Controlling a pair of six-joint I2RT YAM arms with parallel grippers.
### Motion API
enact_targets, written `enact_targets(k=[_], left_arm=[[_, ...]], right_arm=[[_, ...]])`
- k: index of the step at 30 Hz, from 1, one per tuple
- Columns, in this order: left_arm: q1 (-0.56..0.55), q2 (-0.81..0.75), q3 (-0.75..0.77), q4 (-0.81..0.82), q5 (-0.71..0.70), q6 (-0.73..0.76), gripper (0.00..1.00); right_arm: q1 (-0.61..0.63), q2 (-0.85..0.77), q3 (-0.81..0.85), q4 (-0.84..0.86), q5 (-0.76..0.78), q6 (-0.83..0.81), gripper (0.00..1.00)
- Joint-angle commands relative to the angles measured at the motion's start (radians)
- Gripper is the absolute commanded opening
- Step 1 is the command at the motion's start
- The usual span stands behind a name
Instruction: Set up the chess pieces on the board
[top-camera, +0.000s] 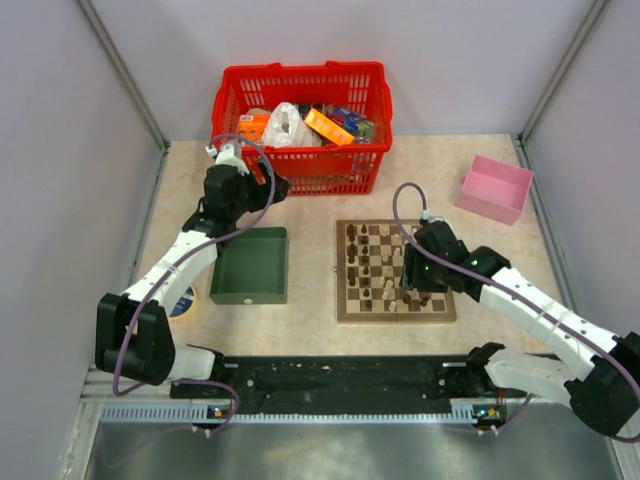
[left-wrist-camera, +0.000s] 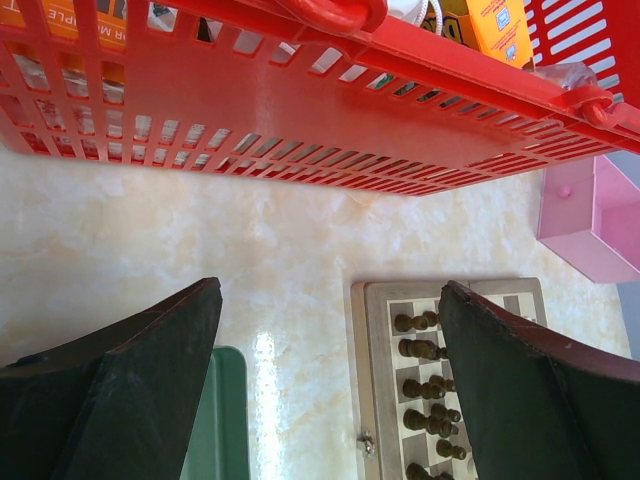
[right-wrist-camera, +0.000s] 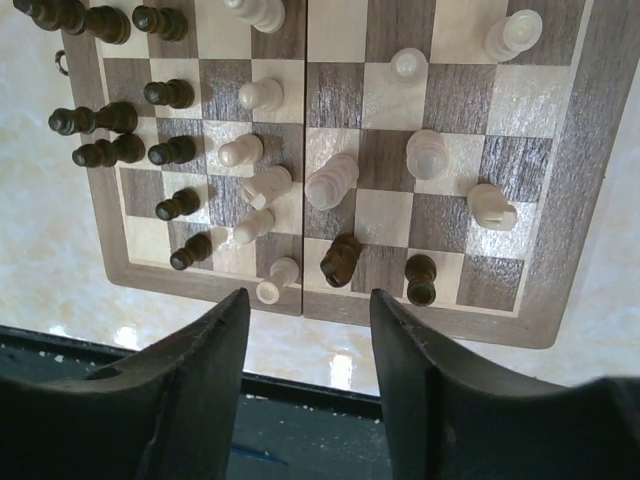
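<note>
Right wrist view shows the right hand (right-wrist-camera: 309, 300) just over the near rim of the board (right-wrist-camera: 450, 322). Its two fingers stand partly apart, and nothing is between them. The board lies on the bench (right-wrist-camera: 40, 260), and all the pieces (right-wrist-camera: 428, 152) I can see are on it.

Closest to the hand are a dark piece (right-wrist-camera: 342, 258) and a second dark piece (right-wrist-camera: 421, 278), both near the rim. Past them stand pale pieces (right-wrist-camera: 332, 182) in the middle, mixed up and close together. More dark ones (right-wrist-camera: 170, 152) sit in rows at the left side.

I think the pieces are small, light and hard, made of smooth wood. They should not bend, but they may slip or tip over easily. The best place to hold one looks like its thin middle, with one finger on each side. Coming straight down would keep the neighbours from being bumped.

Far off, the left hand (left-wrist-camera: 328, 300) hangs wide apart and empty by the red basket (left-wrist-camera: 300, 110).
</note>
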Motion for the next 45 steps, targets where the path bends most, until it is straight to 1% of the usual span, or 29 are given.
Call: enact_targets(k=[1, 5, 11, 18, 25, 28, 29, 39, 42, 45], left_arm=[[0.006, -0.026, -0.015, 0.036, -0.001, 0.003, 0.95], [0.006, -0.02, -0.013, 0.036, 0.001, 0.001, 0.95], [0.006, -0.016, -0.012, 0.036, -0.005, 0.004, 0.95], [0.006, -0.017, -0.012, 0.036, -0.013, 0.004, 0.95], [0.008, -0.022, -0.018, 0.035, -0.021, 0.006, 0.95], [0.008, -0.022, -0.019, 0.033, -0.024, 0.007, 0.95], [0.008, -0.023, -0.019, 0.033, -0.024, 0.007, 0.95], [0.008, -0.022, -0.024, 0.036, -0.022, 0.004, 0.95], [0.008, -0.019, -0.024, 0.036, -0.021, 0.003, 0.95], [0.008, -0.02, -0.024, 0.038, -0.022, 0.003, 0.94]], right_arm=[[-0.004, 0.011, 0.02, -0.014, -0.025, -0.007, 0.5], [-0.002, 0.052, 0.009, -0.026, -0.046, -0.016, 0.45], [-0.002, 0.117, 0.031, -0.015, -0.016, -0.042, 0.38], [-0.002, 0.18, 0.029, -0.002, -0.013, -0.061, 0.36], [-0.002, 0.204, 0.031, 0.026, -0.016, -0.067, 0.33], [-0.002, 0.218, 0.035, 0.032, -0.02, -0.072, 0.26], [-0.001, 0.221, 0.037, 0.032, -0.023, -0.073, 0.26], [-0.002, 0.223, 0.035, 0.025, -0.031, -0.082, 0.27], [-0.002, 0.238, 0.041, 0.009, -0.025, -0.09, 0.26], [-0.002, 0.24, 0.046, 0.006, -0.017, -0.095, 0.22]])
